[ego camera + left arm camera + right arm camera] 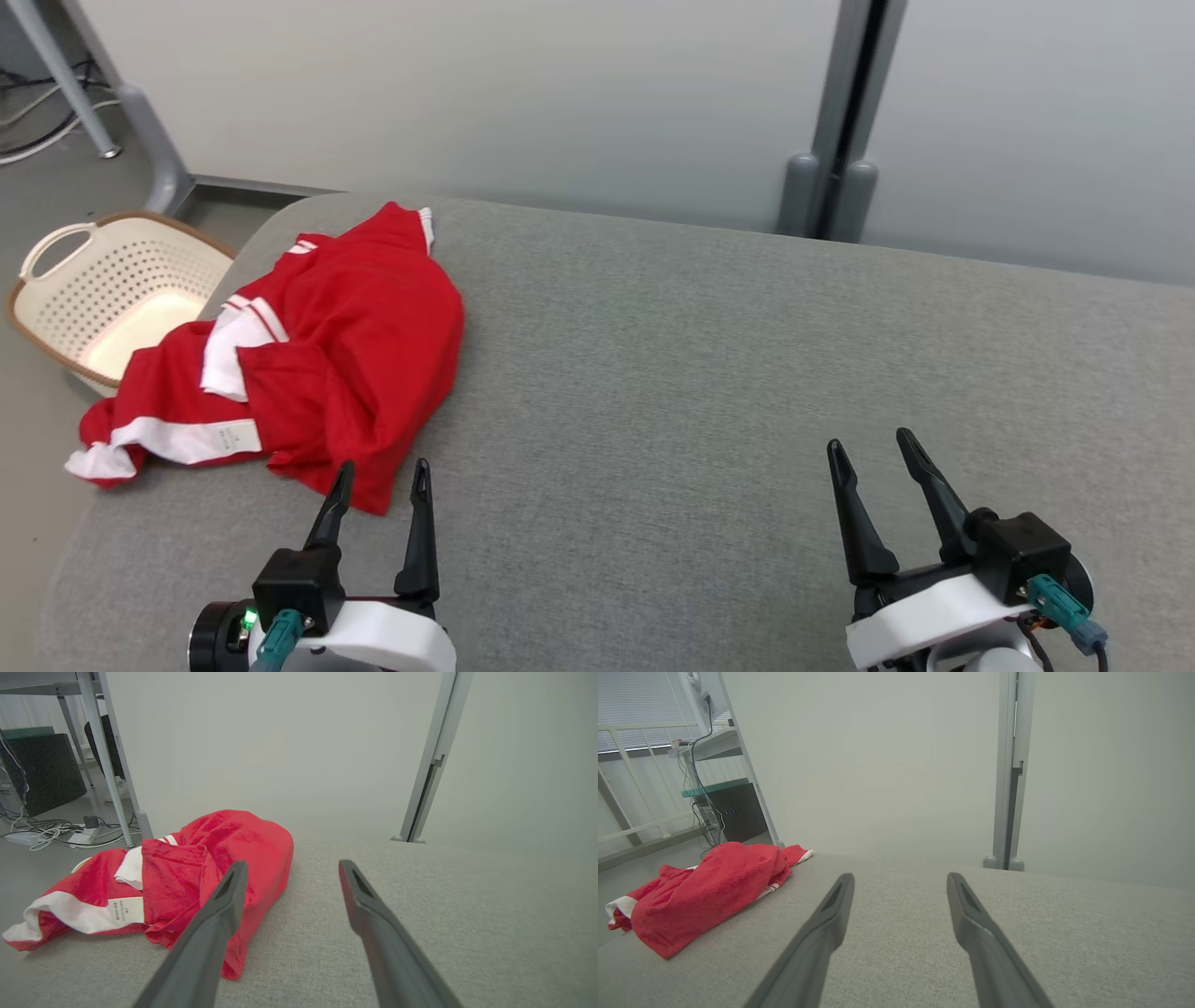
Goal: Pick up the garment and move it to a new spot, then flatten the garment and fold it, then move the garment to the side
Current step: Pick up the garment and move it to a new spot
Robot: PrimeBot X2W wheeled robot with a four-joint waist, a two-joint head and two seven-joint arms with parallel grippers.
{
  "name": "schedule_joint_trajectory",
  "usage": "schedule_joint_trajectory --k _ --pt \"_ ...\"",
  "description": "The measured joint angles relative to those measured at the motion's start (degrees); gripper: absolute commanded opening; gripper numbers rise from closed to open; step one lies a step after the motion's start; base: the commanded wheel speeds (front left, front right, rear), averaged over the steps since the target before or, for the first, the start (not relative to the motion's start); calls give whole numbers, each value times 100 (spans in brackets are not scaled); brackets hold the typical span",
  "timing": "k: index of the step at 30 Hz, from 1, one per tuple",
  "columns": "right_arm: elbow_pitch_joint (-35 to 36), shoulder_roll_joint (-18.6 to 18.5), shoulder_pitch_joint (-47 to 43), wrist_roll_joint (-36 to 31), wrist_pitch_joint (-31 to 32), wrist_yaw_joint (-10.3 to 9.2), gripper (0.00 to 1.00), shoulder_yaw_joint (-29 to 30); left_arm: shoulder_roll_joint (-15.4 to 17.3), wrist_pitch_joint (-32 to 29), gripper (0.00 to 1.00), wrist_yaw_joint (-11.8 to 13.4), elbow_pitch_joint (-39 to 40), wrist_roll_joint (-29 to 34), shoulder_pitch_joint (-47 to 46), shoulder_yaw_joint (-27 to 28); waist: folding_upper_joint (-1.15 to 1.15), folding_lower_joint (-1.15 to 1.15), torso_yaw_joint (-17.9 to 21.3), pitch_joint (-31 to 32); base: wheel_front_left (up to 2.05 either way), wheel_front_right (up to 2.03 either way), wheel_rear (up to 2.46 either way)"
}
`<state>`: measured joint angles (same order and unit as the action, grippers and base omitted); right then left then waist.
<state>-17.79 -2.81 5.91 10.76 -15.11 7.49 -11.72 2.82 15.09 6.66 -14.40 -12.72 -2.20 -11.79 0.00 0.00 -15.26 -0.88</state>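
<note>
A cream perforated basket (121, 275) with a brown rim is set on the floor (28, 448) just beside a grey fabric-covered surface (747, 373). Behind it, a pale wall (513, 93) is divided by a grey post (845, 121). A black box (42, 772) and loose cables (46, 833) are seen near metal desk legs (110, 760).

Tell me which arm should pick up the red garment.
Left. The left pincer, open, sits at the near edge of the red garment; the right pincer, also open, is far across the grey surface.
</note>
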Motion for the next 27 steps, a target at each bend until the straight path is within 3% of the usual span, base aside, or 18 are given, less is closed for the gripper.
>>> schedule_joint_trajectory --k 16,27 --pt "-99 0 -20 148 1 0 100 -356 -4 0 100 46 -18 -3 170 92 0 0 -1131 75 0 0 0" --pt "-151 -1 -4 163 0 0 100 -402 -3 0 100 91 16 -154 203 151 0 0 -1254 58 0 0 0"
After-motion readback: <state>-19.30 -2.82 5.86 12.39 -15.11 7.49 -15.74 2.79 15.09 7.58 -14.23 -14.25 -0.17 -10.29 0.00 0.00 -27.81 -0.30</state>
